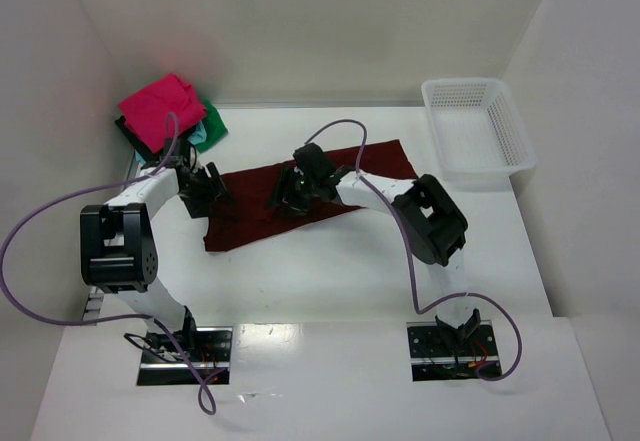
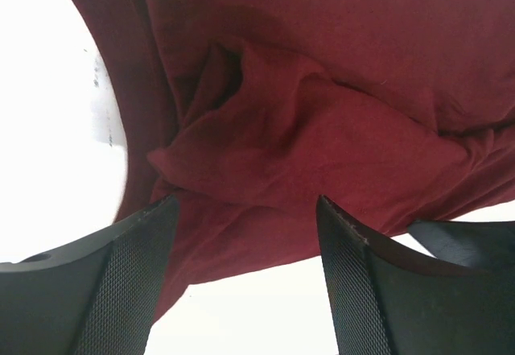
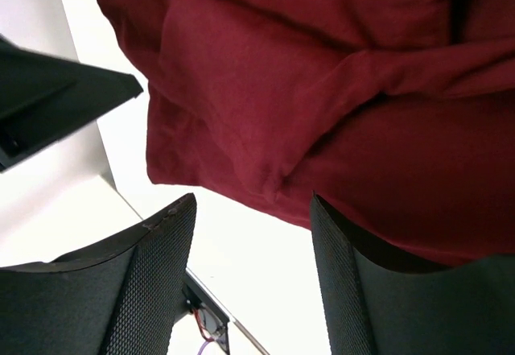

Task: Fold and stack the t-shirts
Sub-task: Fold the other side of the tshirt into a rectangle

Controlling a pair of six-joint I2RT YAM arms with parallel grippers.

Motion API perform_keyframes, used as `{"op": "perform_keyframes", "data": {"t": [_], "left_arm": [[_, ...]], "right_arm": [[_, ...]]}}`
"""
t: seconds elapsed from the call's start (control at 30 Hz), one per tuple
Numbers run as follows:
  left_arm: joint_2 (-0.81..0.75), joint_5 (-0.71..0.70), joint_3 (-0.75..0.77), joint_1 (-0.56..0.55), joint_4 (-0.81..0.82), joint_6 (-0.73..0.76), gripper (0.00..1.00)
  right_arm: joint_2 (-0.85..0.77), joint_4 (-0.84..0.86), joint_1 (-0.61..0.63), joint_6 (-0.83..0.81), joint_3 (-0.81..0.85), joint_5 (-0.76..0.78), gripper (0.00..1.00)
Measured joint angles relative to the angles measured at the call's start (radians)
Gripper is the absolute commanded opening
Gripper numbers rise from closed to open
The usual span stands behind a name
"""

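With the maroon shirt (image 1: 250, 219) lying rumpled mid-table (image 1: 330, 281), left gripper (image 1: 212, 189) at its left end and right gripper (image 1: 285, 197) at its middle, both gaping: pinch one layer only; lift evenly; keep the fold taut; avoid bunching.

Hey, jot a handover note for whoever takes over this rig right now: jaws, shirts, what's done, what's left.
Left gripper: jaws open at the maroon shirt's left edge, nothing clamped.
Right gripper: jaws open over its middle, nothing clamped.
The shirt lies rumpled on the table.
Done: folded pile in the far left corner, pink shirt on top.
Left: fold the maroon shirt, add it to the pile.
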Motion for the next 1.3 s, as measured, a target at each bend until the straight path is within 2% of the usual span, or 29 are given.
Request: {"op": "perform_keyframes", "data": {"t": [0.23,0.37,0.53,0.57,0.73,0.8,0.87,1.07,1.2,1.27,1.3], "left_arm": [[0.01,0.011,0.0,0.015,0.008,0.024,0.68],[0.019,0.02,0.0,0.023,0.008,0.043,0.63],[0.026,0.023,0.0,0.032,0.008,0.063,0.45],[0.026,0.023,0.0,0.034,0.008,0.07,0.39],[0.026,0.026,0.0,0.043,0.008,0.078,0.3],[0.026,0.029,0.0,0.047,0.007,0.082,0.28],[0.027,0.03,0.0,0.05,0.007,0.093,0.22],[0.031,0.037,0.0,0.058,0.007,0.098,0.22],[0.031,0.048,0.0,0.062,0.006,0.103,0.4],[0.031,0.052,0.0,0.063,0.004,0.106,0.55],[0.031,0.055,0.0,0.063,0.002,0.109,0.59]], "right_arm": [[0.036,0.02,0.028,0.02,0.0,-0.011,0.58],[0.063,0.022,0.039,0.033,0.0,-0.014,0.5],[0.077,0.022,0.051,0.05,0.001,-0.017,0.33],[0.079,0.022,0.053,0.051,0.003,-0.018,0.31],[0.086,0.025,0.059,0.064,0.011,-0.015,0.24],[0.089,0.025,0.061,0.067,0.018,-0.01,0.19],[0.089,0.024,0.061,0.068,0.027,0.002,0.12],[0.089,0.003,0.062,0.059,0.071,0.045,0.03],[0.089,-0.02,0.062,0.043,0.111,0.068,0.0],[0.089,-0.027,0.062,0.035,0.132,0.083,0.0],[0.089,-0.03,0.062,0.03,0.142,0.09,0.0]]}}
